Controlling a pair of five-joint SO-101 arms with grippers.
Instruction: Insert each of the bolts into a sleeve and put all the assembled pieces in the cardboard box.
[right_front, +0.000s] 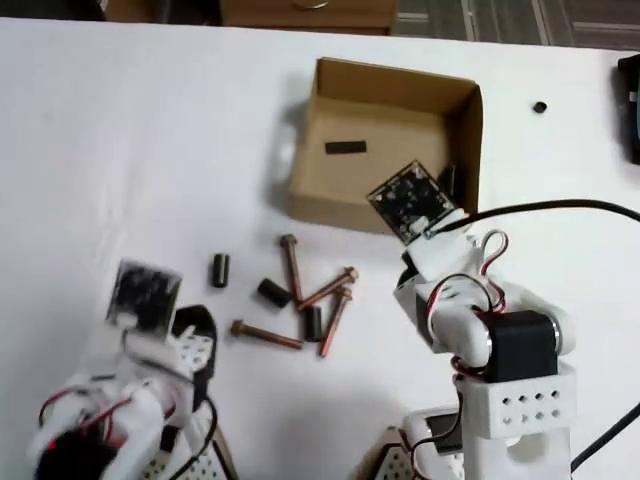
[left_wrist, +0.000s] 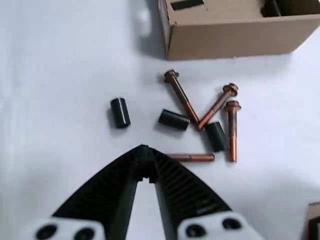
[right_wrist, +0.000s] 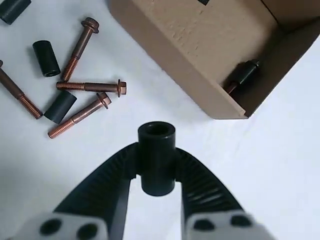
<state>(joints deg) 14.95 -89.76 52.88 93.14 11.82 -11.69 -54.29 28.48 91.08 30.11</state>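
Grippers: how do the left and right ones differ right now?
The left gripper is shut and empty; the right gripper is shut on a sleeve. The left faces the loose bolts; the right is near the box corner. Both have black ribbed fingers and hang over the table.

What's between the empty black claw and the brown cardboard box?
Left wrist view: four copper-coloured bolts and three black sleeves lie loose between the left gripper and the cardboard box.

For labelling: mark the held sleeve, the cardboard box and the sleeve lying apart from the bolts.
held sleeve (right_wrist: 157, 161), right wrist view, side
cardboard box (right_front: 332, 206), high view, front wall
lone sleeve (left_wrist: 120, 112), left wrist view, side
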